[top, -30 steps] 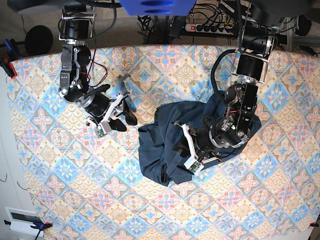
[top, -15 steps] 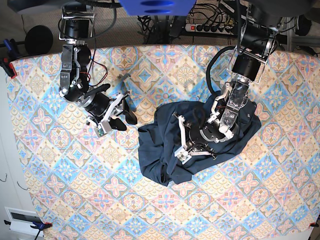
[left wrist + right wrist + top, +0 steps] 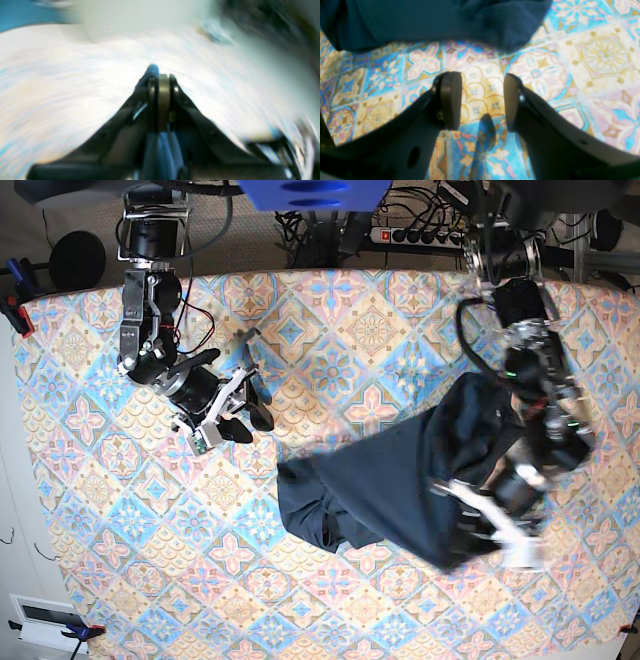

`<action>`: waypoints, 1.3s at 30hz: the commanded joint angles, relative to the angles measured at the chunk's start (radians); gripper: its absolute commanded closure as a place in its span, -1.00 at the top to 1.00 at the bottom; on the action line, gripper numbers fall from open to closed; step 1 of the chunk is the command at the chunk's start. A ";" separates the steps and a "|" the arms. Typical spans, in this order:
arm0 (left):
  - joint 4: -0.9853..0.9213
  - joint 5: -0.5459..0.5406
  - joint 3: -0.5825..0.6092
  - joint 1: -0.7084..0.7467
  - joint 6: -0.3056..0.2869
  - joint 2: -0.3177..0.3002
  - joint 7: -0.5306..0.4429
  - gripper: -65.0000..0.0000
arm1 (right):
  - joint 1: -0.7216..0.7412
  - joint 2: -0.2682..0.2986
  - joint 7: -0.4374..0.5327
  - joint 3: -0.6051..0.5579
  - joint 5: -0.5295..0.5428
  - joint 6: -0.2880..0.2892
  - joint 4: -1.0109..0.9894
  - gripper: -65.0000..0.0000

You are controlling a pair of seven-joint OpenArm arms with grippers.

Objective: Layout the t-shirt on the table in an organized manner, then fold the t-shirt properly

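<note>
The dark navy t-shirt (image 3: 380,480) lies bunched and stretched across the right half of the table (image 3: 120,530). My left gripper (image 3: 470,525) is at the shirt's lower right part, blurred by motion. In the left wrist view the left gripper (image 3: 163,80) is shut, with blue t-shirt cloth (image 3: 162,150) pinched between its pads. My right gripper (image 3: 252,420) hovers open over bare table, left of the shirt. The right wrist view shows the open right gripper (image 3: 482,100) with nothing in it, and the t-shirt's edge (image 3: 432,22) lying just beyond its fingertips.
The patterned cloth (image 3: 595,50) covers the whole table. Cables and a power strip (image 3: 420,232) lie behind the far edge. A red clamp (image 3: 18,315) grips the cloth at the far left edge, and another clamp (image 3: 80,632) at the near left corner.
My left gripper has shut on the t-shirt and swung toward the near right, pulling the cloth out that way. The right arm has not moved.
</note>
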 commanded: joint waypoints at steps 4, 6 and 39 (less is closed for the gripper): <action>-0.190 -0.027 -0.285 -0.017 -0.007 -0.114 -0.003 -1.00 | 0.017 0.004 0.023 -0.002 0.023 0.004 0.020 -0.18; -0.374 -0.027 -0.387 -0.012 -0.007 -0.202 -0.040 -1.00 | 0.017 0.004 0.022 -0.004 0.023 0.004 0.020 -0.18; -0.182 -0.026 -0.236 0.284 0.133 -0.265 -0.170 0.39 | 0.018 0.005 0.023 -0.144 0.019 0.004 0.013 -0.18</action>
